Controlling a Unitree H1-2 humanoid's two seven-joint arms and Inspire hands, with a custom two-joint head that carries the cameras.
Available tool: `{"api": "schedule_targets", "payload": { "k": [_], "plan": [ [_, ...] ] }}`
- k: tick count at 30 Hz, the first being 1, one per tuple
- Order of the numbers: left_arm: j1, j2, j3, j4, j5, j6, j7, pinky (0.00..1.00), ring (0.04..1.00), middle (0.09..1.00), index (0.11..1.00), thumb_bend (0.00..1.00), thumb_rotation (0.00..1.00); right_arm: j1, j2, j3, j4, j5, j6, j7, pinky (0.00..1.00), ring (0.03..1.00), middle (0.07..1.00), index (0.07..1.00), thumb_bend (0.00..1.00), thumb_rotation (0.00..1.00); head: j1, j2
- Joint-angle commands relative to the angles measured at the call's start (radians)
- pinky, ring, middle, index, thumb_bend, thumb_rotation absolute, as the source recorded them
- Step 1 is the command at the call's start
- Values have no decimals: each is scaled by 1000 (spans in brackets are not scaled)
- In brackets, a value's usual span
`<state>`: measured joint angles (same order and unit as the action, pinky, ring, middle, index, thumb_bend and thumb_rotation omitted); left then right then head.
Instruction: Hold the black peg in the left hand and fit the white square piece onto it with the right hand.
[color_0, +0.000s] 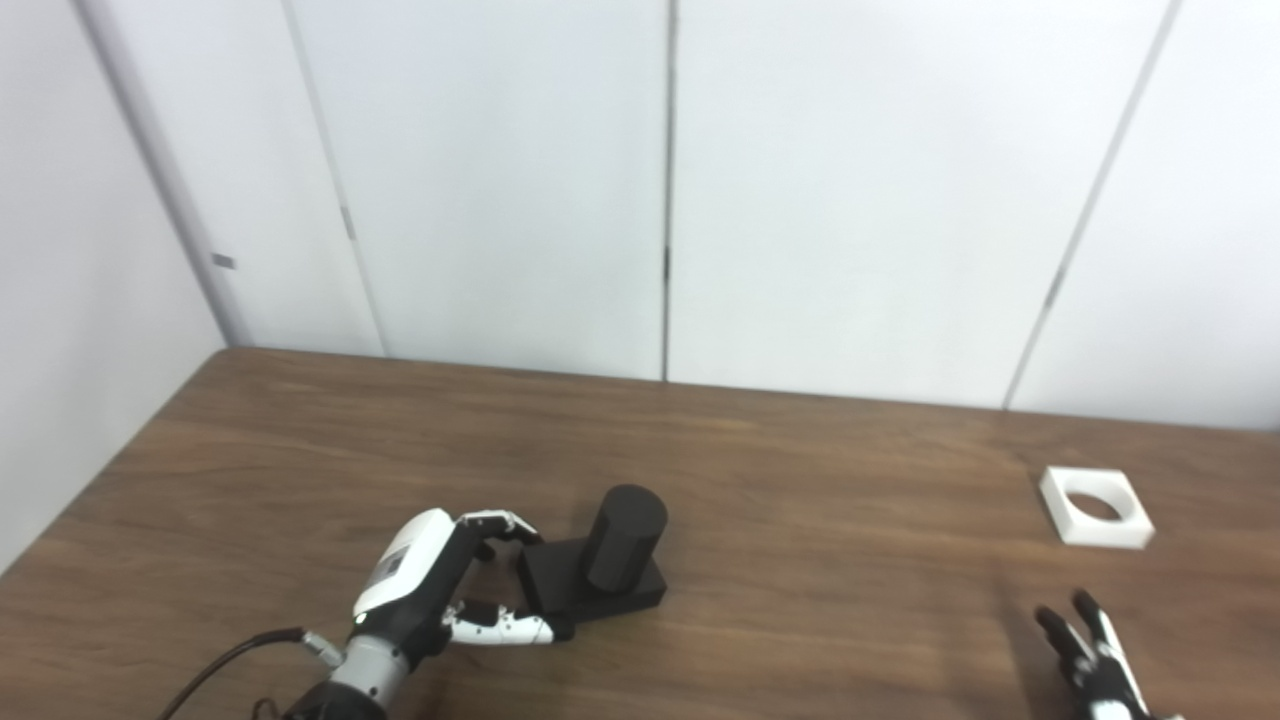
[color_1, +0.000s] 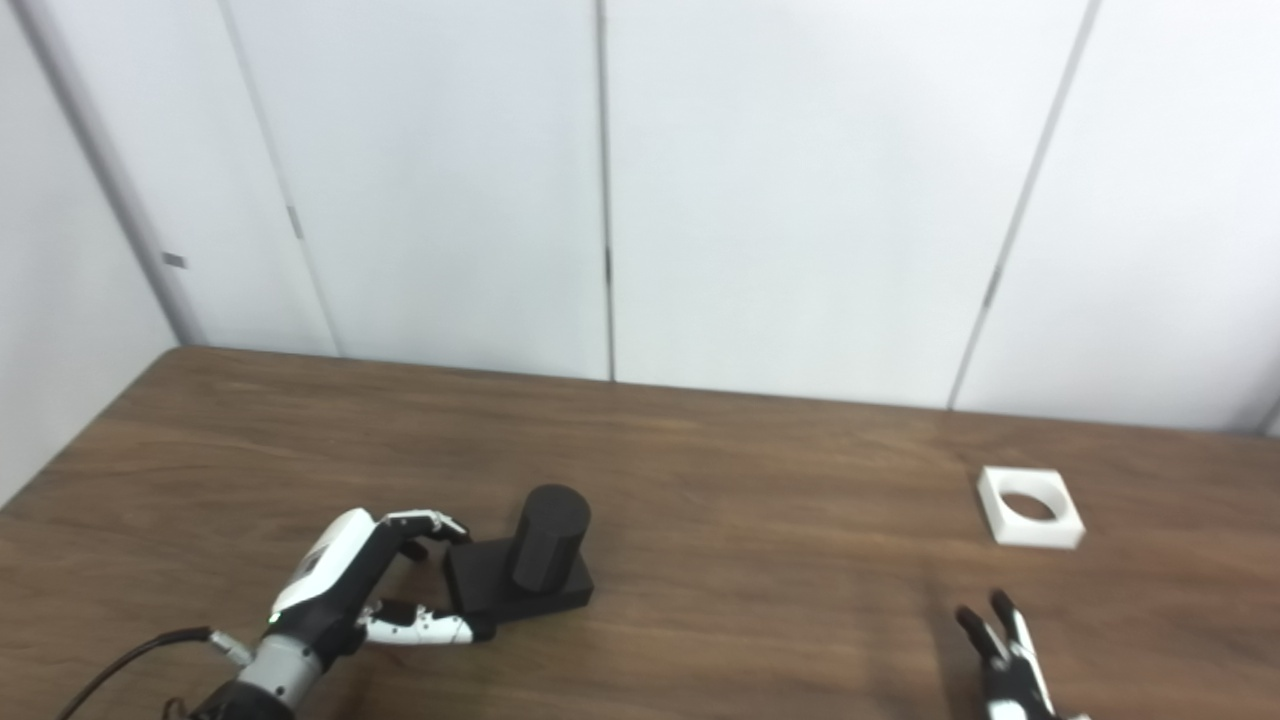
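Note:
The black peg (color_0: 622, 535) is a short cylinder standing upright on a black square base (color_0: 560, 590), which rests on the table left of centre. My left hand (color_0: 430, 585) is at the base's left end, fingers (color_0: 500, 522) curled by the far corner and thumb along the near edge, closed around it. The white square piece (color_0: 1096, 506), with a round hole, lies flat at the far right. My right hand (color_0: 1085, 655) is at the bottom right edge, fingers spread and empty, well short of the white piece.
The brown wooden table (color_0: 800, 560) fills the lower half of the view, with its left edge (color_0: 110, 470) running diagonally. White wall panels (color_0: 660, 200) stand behind its far edge. A black cable (color_0: 220, 665) trails from my left wrist.

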<state>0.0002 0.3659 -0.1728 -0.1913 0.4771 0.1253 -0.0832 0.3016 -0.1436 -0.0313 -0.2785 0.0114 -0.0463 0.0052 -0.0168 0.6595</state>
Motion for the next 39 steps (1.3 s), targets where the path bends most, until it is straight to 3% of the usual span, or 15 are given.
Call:
{"api": "schedule_targets", "payload": {
  "k": [1,6,17,25,27,33,39],
  "plan": [
    [7,-6,-28,-46,-19,-32,-39,735,823,766,489,500,46,19,35,23,-19,-9,15,7,1000,974,929,1000,530,1000,-3,2],
    [38,-18,-73,-68,-41,-84,-70,733,829,763,489,501,44,15,45,39,-45,-21,50,-14,1000,972,922,1000,567,1000,-46,32],
    [95,-47,-185,-84,-57,-127,-131,720,838,777,489,503,44,13,52,67,-90,-23,104,-38,1000,975,919,1000,589,1000,-83,72],
    [119,-43,-268,-94,-17,-127,-164,745,845,772,490,504,45,23,58,83,-111,-30,118,-51,1000,969,914,1000,576,1000,-116,58],
    [128,-36,-285,-99,-8,-128,-170,752,843,769,490,504,46,28,66,91,-121,-33,124,-56,1000,966,911,1000,571,1000,-162,40],
    [153,-37,-305,-112,136,-109,-129,922,815,743,489,511,44,33,77,114,-133,-30,119,-67,1000,966,920,1000,551,993,-201,33],
    [164,-42,-294,-104,284,-107,-101,910,804,735,488,513,41,31,74,122,-130,-31,103,-75,1000,959,920,1000,529,1000,-206,42]
  ]
}}
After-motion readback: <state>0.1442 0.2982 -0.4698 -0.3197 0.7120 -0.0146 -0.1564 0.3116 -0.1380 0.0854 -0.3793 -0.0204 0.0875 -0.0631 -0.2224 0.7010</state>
